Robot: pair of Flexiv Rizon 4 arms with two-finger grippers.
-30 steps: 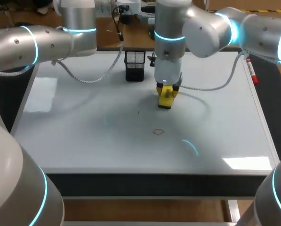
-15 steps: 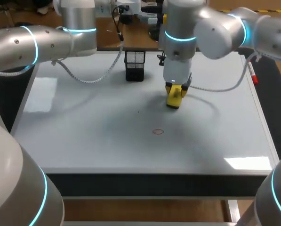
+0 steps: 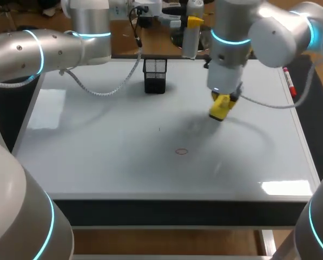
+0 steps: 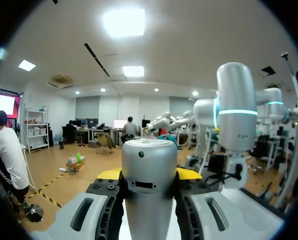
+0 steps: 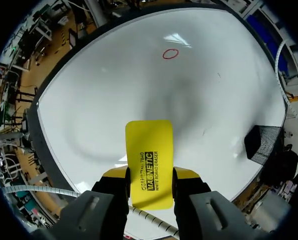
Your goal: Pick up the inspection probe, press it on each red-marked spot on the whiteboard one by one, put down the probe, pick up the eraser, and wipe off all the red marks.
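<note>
My right gripper (image 3: 222, 104) is shut on the yellow eraser (image 3: 220, 108), lifted clear of the whiteboard (image 3: 96, 135) right of its middle. In the right wrist view the eraser (image 5: 149, 160) stands out between the yellow tips of the right gripper (image 5: 149, 177). One red circle mark (image 3: 181, 151) lies nearer the front edge, to the eraser's left; it shows well ahead of the eraser as the red mark (image 5: 170, 54). My left gripper (image 4: 149, 175) is shut on the silver inspection probe (image 4: 149, 185), held up behind the board's far edge as the probe (image 3: 190, 32).
A black mesh holder (image 3: 155, 75) stands near the far edge, left of my right arm, and shows beside the eraser as the holder (image 5: 262, 145). A red marker (image 3: 289, 81) lies along the right edge. A coiled cable (image 3: 101, 89) hangs over the far left.
My right arm has carried the eraser to the right and slightly back, away from the middle of the board. The red circle mark is unchanged. My left arm has kept still.
</note>
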